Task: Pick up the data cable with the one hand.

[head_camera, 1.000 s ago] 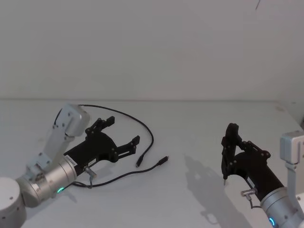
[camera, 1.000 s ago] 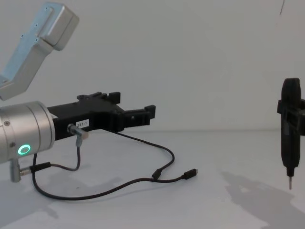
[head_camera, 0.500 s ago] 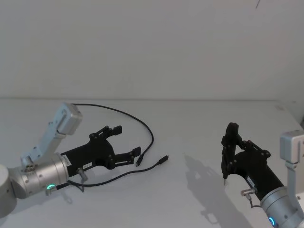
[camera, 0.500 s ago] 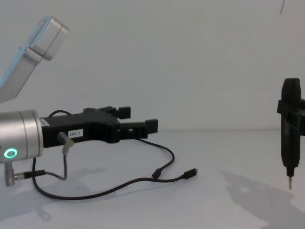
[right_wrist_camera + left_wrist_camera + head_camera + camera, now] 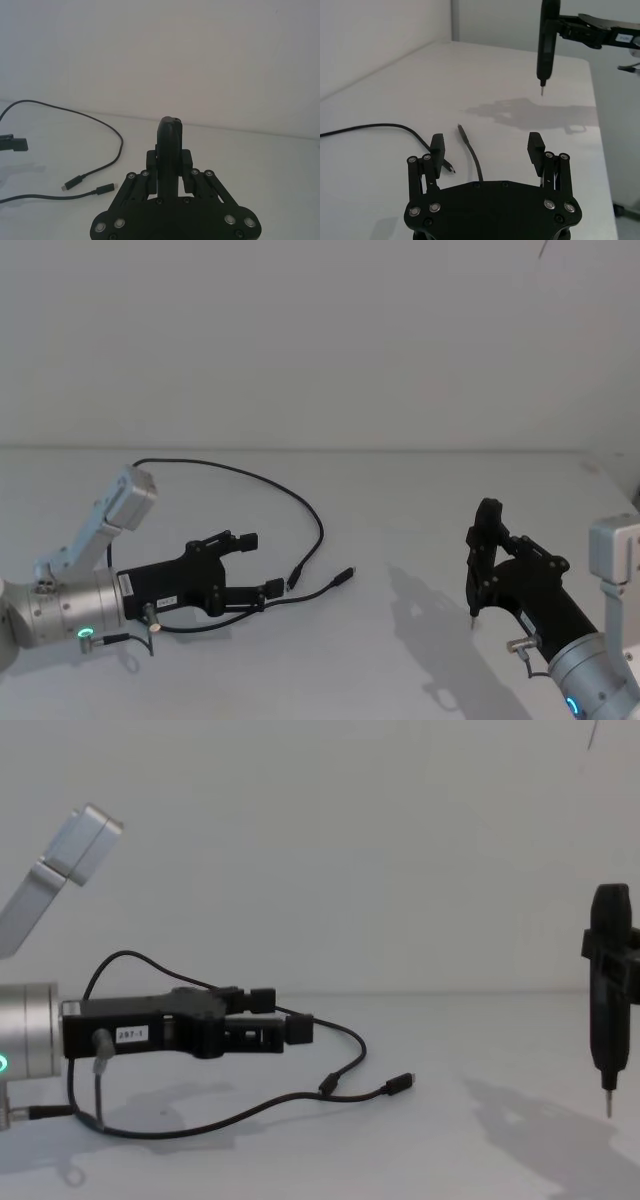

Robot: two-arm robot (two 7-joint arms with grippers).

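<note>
The data cable (image 5: 300, 504) lies on the white table (image 5: 420, 490), a thin black cord looping from the back left to two short plug ends (image 5: 346, 575). My left gripper (image 5: 258, 565) is open and low over the table, pointing right. In the left wrist view, one cable (image 5: 472, 153) branch runs out between the left gripper's (image 5: 486, 145) fingers, with nothing clamped. From the chest, the left gripper (image 5: 283, 1016) sits just above the cable (image 5: 300, 1098). My right gripper (image 5: 492, 562) hovers at the right, shut on a black pen-shaped tool (image 5: 608, 1010).
The pen-shaped tool (image 5: 547, 35) points its metal tip down, well above the table, and throws a shadow (image 5: 425, 605) on it. A short black wire (image 5: 98, 1065) hangs from the left wrist. A white wall stands behind the table.
My left gripper has come down toward the table and drawn back to the left, levelling out over the cable. The right arm and its tool have not moved.
</note>
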